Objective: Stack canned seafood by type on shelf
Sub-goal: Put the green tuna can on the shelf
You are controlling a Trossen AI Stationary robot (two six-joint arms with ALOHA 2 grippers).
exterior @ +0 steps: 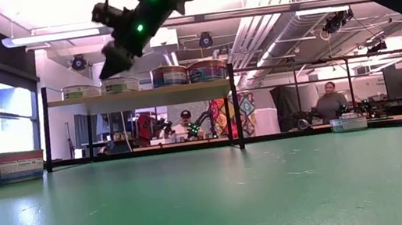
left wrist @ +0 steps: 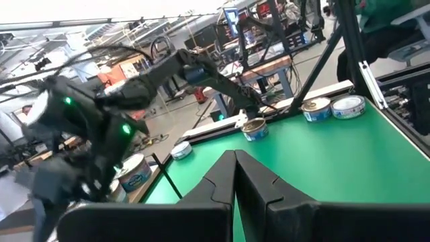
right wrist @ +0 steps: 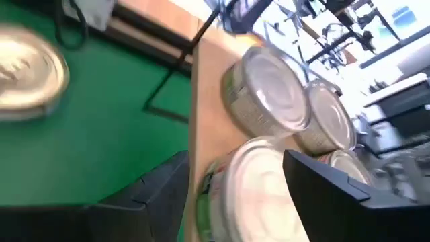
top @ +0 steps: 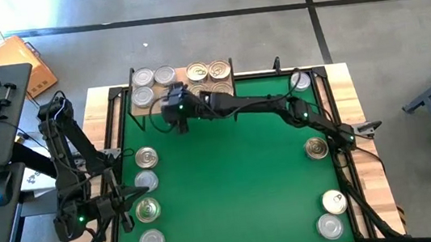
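The right gripper [top: 175, 109] hangs over the shelf [top: 182, 77], fingers spread around a silver-lidded can [right wrist: 252, 185] sitting at the board's front edge; the left gripper [left wrist: 235, 176] waits shut; one nudge on withdrawal might tip that can off.

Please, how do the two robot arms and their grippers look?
Both the left arm and the right arm are black, jointed, with small green lights and thin black cables. The left gripper has two dark angular fingers, matte and unmarked.
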